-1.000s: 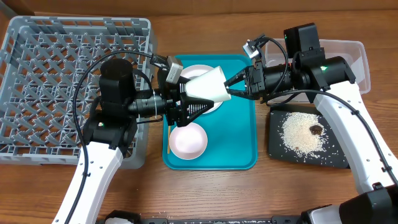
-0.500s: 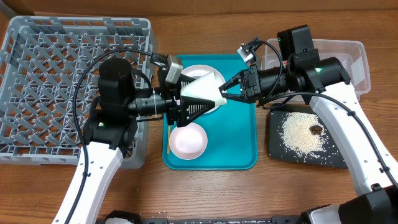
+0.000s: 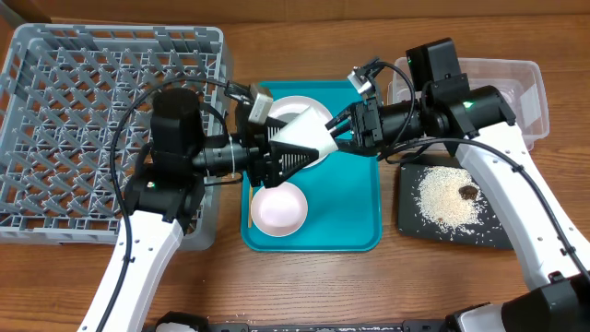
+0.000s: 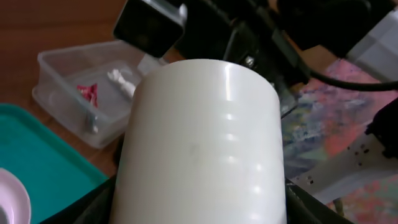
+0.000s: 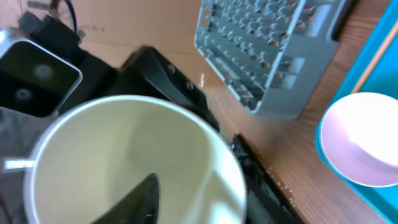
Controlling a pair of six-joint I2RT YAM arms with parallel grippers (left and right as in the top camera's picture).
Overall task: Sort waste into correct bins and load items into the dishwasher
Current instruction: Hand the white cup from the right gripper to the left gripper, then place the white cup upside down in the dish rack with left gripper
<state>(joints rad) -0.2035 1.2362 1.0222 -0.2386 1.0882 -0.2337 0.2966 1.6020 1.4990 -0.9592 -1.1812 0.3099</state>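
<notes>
My left gripper [image 3: 297, 148] is shut on a white cup [image 3: 306, 131] and holds it on its side above the teal tray [image 3: 359, 203], mouth toward the right arm. In the left wrist view the cup [image 4: 199, 143] fills the frame between the fingers [image 4: 199, 214]. My right gripper [image 3: 336, 129] is open at the cup's mouth. In the right wrist view one finger is inside the cup [image 5: 124, 149] and the other outside the rim [image 5: 199, 193]. The grey dish rack [image 3: 92, 111] stands at the left.
On the tray lie a white plate [image 3: 293, 106], a pink bowl [image 3: 278, 207] and a thin stick [image 3: 249, 207]. A clear bin [image 3: 516, 92] with scraps stands at the back right. A black tray [image 3: 452, 231] with rice lies in front of it.
My right gripper has moved left toward the cup, and its finger now reaches into the cup's mouth. The left arm has held the cup nearly still.
</notes>
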